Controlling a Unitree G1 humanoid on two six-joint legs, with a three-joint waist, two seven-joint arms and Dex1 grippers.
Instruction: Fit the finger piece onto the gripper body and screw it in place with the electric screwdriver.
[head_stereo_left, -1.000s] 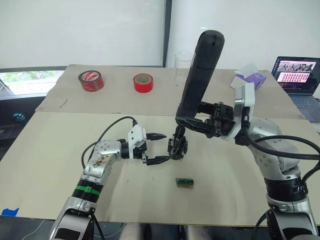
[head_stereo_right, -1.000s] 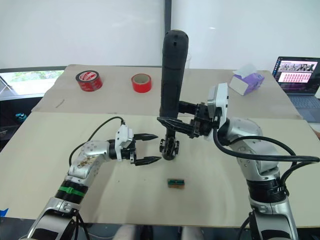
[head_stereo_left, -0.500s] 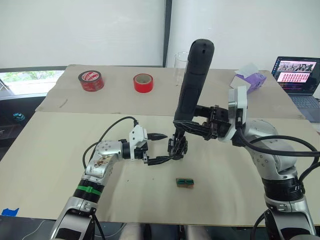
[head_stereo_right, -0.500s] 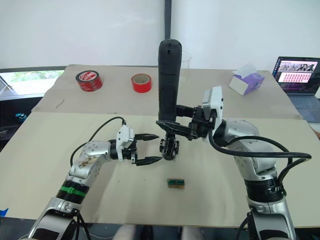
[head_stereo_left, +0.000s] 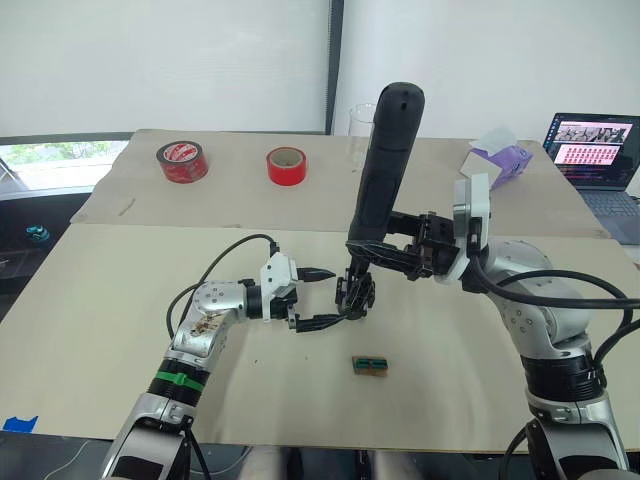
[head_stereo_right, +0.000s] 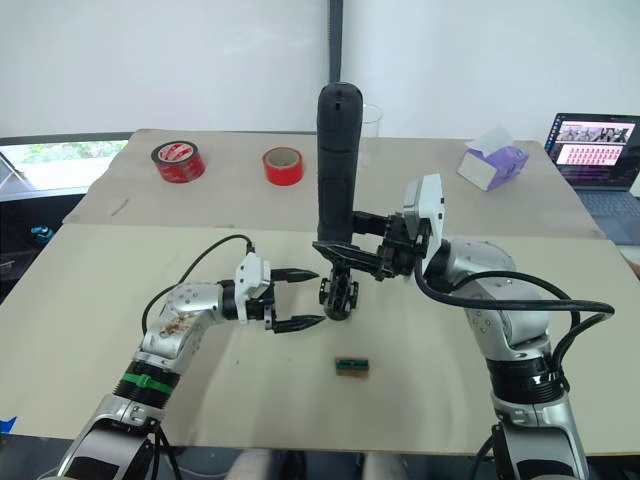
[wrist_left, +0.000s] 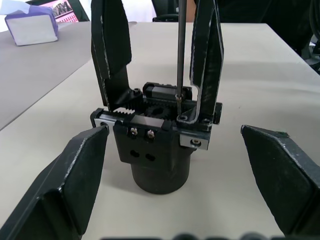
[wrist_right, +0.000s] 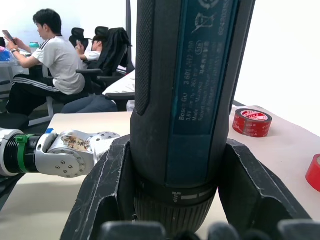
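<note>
Centre frame: right gripper (head_stereo_left: 385, 247) clamps thick black cylindrical electric screwdriver (head_stereo_left: 385, 160), bit on chunky black gripper body (wrist_left: 159, 142); left gripper (head_stereo_left: 322, 297) spread. Screwing step; next, drive steadily.

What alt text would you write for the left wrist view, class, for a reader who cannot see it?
A thin metal screwdriver bit comes straight down onto the top of the black gripper body, which stands upright on a beige table. The left gripper is open, its fingers on either side of the body without touching it.

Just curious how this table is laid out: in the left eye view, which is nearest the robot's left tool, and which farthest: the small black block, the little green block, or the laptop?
1. Small black block, right at the left tool.
2. Little green block, nearer the robot.
3. Laptop, far right corner.
</note>
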